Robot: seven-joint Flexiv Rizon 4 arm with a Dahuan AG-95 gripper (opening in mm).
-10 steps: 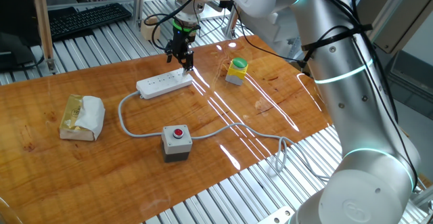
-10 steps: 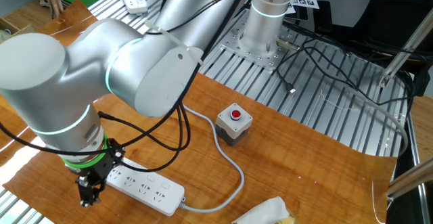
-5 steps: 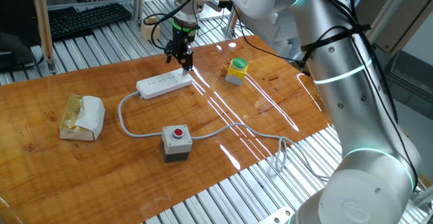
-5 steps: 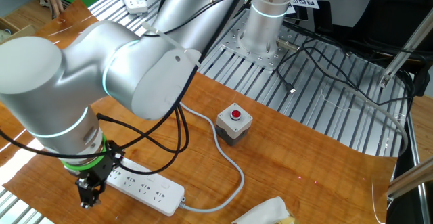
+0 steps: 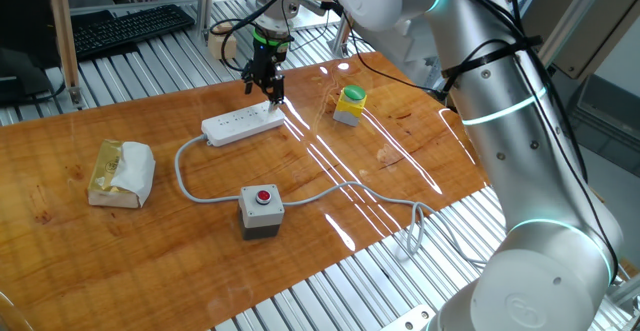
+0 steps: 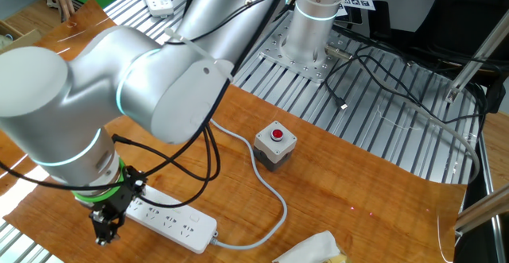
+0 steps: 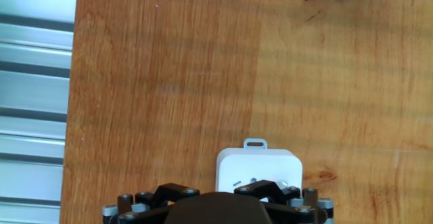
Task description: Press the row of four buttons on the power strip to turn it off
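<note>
On the wooden table (image 5: 420, 161), the open gripper (image 5: 264, 89) hovers above the power strip's (image 5: 240, 124) end.

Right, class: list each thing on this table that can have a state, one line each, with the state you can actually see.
Long white plastic power strip: flat on the wooden table, grey cable attached.
Black two-finger gripper: over the strip's far end, holding nothing.
Grey box with red round button: upright, untouched.
Yellow-green capped button block: upright, untouched.
Tissue pack: tissue sticking out.
</note>
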